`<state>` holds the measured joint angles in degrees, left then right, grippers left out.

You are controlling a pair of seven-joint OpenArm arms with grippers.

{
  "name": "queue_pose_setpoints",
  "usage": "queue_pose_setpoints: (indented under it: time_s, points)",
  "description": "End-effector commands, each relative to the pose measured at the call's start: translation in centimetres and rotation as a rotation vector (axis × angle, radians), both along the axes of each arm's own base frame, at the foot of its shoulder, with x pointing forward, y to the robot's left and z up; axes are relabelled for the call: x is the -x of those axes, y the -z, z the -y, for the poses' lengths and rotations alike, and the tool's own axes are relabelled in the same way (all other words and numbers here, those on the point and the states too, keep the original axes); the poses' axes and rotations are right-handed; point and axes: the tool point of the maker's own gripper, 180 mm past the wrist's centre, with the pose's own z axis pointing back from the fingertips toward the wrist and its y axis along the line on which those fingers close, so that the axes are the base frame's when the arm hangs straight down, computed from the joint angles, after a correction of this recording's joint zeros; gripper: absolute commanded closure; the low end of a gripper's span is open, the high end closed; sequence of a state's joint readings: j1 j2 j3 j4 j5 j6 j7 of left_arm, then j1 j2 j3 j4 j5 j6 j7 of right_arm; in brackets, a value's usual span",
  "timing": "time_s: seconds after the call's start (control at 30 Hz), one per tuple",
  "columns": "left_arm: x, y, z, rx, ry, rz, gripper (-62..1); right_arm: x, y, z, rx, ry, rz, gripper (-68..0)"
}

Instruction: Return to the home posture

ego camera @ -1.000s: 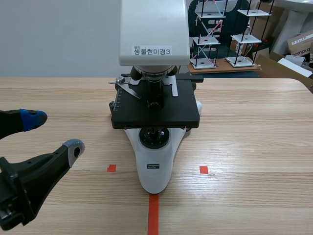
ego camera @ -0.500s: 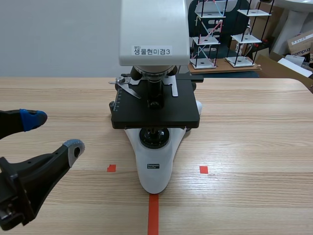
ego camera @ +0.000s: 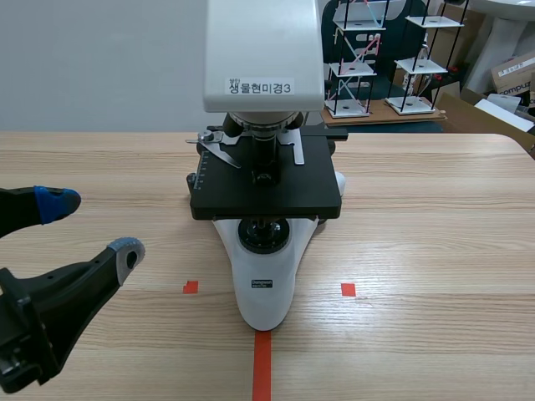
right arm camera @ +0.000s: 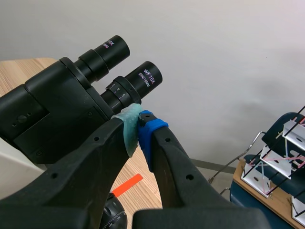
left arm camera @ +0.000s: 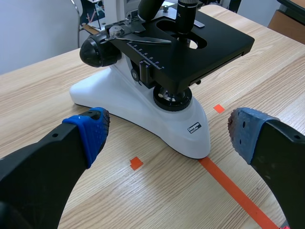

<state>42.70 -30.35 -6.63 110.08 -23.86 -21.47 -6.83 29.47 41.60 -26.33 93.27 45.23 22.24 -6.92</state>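
A white microscope [ego camera: 266, 288] with a black stage [ego camera: 266, 190] stands in the middle of the wooden table. My left gripper [ego camera: 92, 227] hovers low at the left of it, open, nothing between its blue-padded fingers. In the left wrist view the microscope's base [left arm camera: 143, 112] lies ahead of the open left gripper [left arm camera: 169, 131]. My right gripper [right arm camera: 139, 129] is raised beside the black eyepieces [right arm camera: 138, 81], pads pressed together and shut on nothing. The right arm does not show in the scene view.
Wire racks with white shelves [ego camera: 393, 58] and a cardboard box [ego camera: 514, 71] stand behind the table at the back right. An orange tape line [ego camera: 262, 363] runs from the microscope's base to the table's front edge.
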Motion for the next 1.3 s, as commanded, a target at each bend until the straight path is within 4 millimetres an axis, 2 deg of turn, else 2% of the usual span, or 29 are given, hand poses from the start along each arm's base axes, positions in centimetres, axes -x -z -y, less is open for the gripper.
queue_pose_setpoints:
  time_s: [0.0, 0.93, 1.07, 1.27]
  points:
    - [0.0, -0.4, 0.0, 0.010, 0.001, 0.011, -52.7, 0.1, -1.8, 0.4, -0.005, 0.007, 0.052, -0.1]
    - [0.0, -0.4, 0.0, 0.010, 0.001, 0.011, -52.7, 0.6, -1.5, 0.7, -0.021, 0.002, 0.057, -0.3]
    - [0.0, -0.4, 0.0, 0.010, 0.001, 0.012, -52.7, 1.7, -0.3, 2.0, -0.012, 0.024, 0.052, -7.8]
    - [0.0, -0.4, 0.0, 0.010, 0.001, 0.012, -52.7, 4.4, 2.4, 4.7, -0.033, 0.082, 0.003, -26.4]
